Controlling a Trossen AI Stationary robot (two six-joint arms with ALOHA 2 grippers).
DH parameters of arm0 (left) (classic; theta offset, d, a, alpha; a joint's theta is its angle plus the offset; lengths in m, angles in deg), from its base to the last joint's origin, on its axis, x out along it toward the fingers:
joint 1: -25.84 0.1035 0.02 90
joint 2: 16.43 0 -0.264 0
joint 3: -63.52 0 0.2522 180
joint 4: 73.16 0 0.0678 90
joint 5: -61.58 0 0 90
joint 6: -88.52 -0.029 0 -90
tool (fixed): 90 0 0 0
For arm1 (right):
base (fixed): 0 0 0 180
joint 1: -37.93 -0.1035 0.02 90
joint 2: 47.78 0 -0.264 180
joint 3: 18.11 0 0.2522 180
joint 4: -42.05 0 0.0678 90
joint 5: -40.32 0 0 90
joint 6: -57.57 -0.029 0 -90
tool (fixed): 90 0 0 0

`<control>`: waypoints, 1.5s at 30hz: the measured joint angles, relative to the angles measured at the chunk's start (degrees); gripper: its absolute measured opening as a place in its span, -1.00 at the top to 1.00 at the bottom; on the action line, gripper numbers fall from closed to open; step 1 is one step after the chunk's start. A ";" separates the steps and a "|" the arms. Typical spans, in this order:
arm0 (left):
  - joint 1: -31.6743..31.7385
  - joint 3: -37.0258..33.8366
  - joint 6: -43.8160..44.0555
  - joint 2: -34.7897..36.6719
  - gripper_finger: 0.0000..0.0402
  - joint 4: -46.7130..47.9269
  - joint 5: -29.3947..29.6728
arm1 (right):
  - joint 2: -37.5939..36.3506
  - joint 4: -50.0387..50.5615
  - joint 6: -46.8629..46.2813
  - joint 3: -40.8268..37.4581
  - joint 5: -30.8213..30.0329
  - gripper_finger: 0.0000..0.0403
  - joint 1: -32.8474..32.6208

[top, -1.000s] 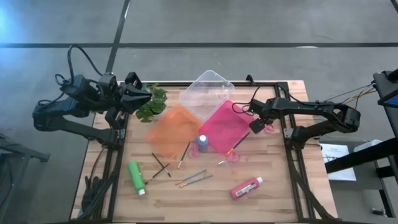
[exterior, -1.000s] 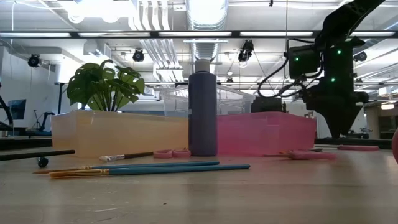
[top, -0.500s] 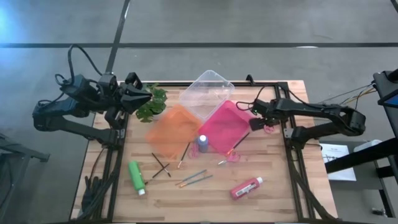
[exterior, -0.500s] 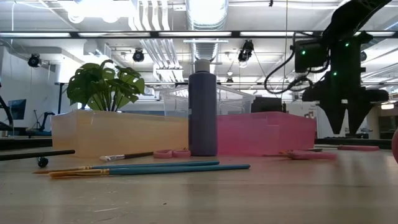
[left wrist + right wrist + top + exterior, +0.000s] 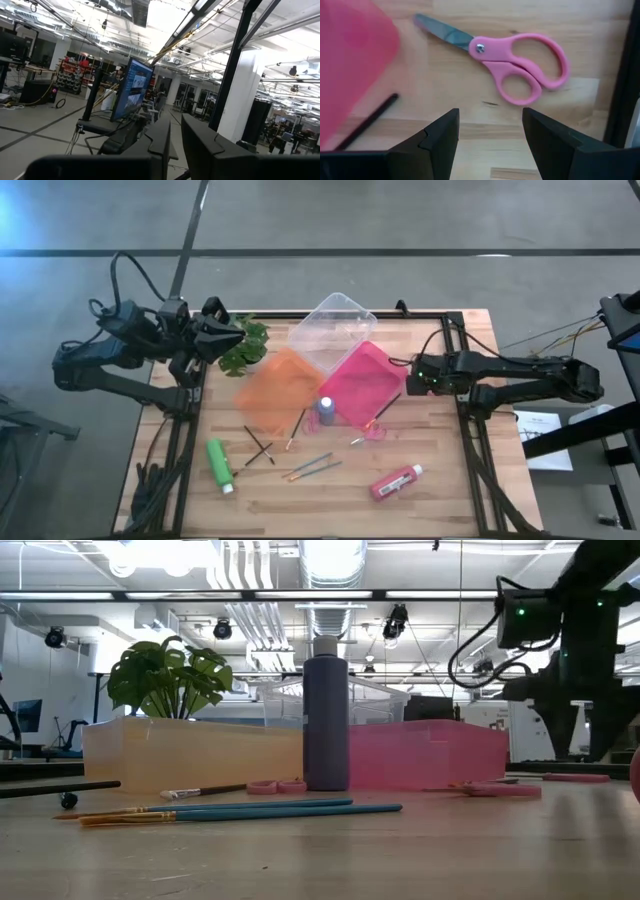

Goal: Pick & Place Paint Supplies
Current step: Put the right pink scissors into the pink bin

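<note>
Our right gripper [image 5: 490,132] hangs over the table's right edge, just beside the pink tray [image 5: 365,380], with its 2 fingers parted and nothing between them. Straight ahead of it in the right wrist view lie the pink-handled scissors [image 5: 512,62], flat on the wood, blades closed. Their long axis runs across the gap of the jaws rather than along it, blade tip toward the tray and the 2 finger loops away from it. A thin black brush [image 5: 367,120] lies near the tray edge, apart from the scissors. We judge the right arm is the one to take them: our left gripper [image 5: 225,340] waits folded at the far left corner by the plant [image 5: 243,350], nearly closed on nothing.
</note>
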 joint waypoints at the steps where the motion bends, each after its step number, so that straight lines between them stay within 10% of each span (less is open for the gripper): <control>1: 0.02 0.00 0.00 0.00 0.71 0.00 0.00 | 0.39 -0.41 0.41 -0.35 -0.01 -0.07 0.02; 34: -0.02 0.00 1.33 0.00 0.71 1.68 -0.02 | 10.87 -8.25 6.08 -1.03 1.65 -0.05 0.13; 45: -0.02 0.00 1.34 0.00 0.71 1.68 -0.59 | 10.72 -8.18 1.61 -1.14 3.83 0.65 -4.23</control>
